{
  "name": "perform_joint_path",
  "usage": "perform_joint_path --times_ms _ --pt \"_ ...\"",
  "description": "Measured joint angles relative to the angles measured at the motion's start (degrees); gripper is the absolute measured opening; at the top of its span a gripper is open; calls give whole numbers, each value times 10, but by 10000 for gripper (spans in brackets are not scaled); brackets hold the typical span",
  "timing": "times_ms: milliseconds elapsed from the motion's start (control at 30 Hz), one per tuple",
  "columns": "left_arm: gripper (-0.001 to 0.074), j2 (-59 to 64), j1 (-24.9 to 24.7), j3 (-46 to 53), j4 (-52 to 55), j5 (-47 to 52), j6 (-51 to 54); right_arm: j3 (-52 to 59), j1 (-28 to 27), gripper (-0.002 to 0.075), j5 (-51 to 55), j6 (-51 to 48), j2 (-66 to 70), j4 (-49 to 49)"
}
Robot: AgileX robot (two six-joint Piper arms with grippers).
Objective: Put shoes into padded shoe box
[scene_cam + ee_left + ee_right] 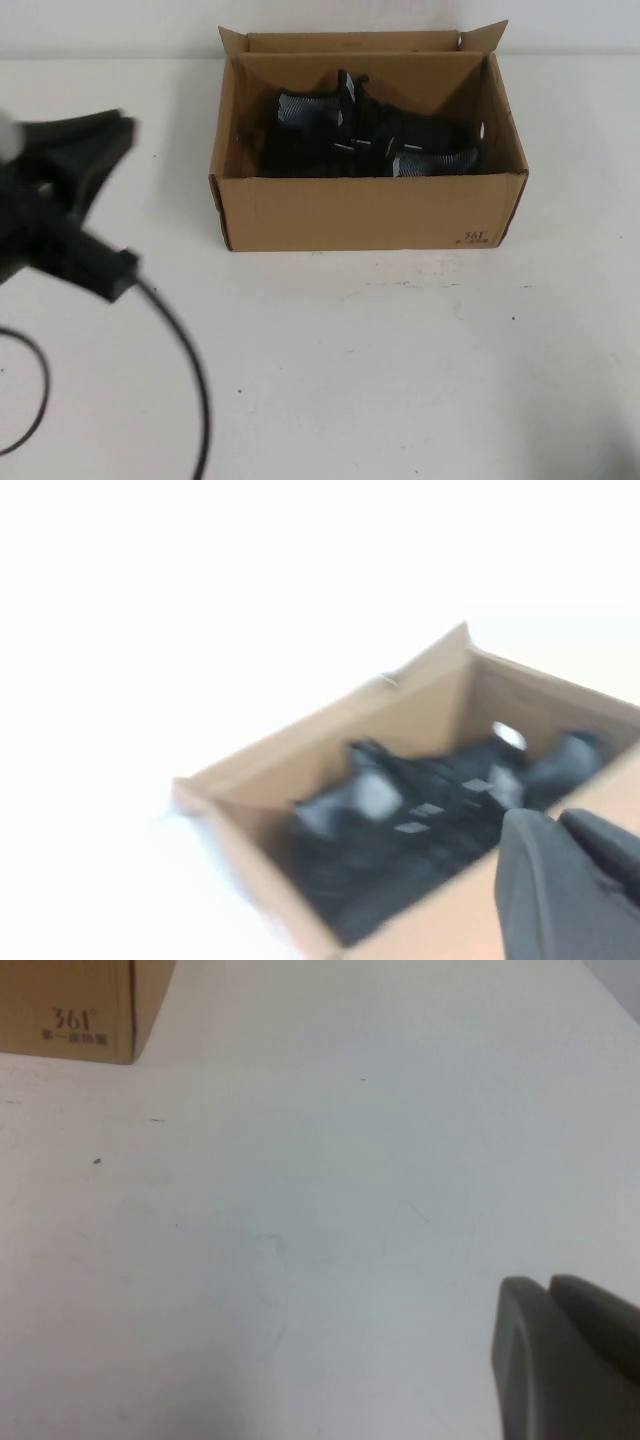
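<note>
The brown corrugated cardboard shoe box [368, 210] sits on the white bench [400, 350] at twelve o'clock, flaps open. Both black knit sneakers with grey ribbed collars [365, 135] lie inside it, side by side. The left gripper [75, 165] hovers at nine o'clock, apart from the box — fingers shut. The right gripper [570, 1360] shows only above bare bench near the box's logo corner — likewise shut.

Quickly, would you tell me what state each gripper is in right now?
Left gripper: left of the cardboard shoe box, holding nothing; shut.
Right gripper: above bare table, out of the high view; shut.
</note>
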Motion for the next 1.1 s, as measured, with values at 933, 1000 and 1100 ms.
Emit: perform_joint_path --times_ms 933,1000,1100 --pt "-3 -476 267 434 -66 -101 6 0 0 -7 0 0 0 0" --pt "-3 -477 267 435 -66 -60 6 0 0 -7 0 0 0 0" --pt "-3 -477 267 435 -66 -2 -1 0 0 -7 1 0 0 0"
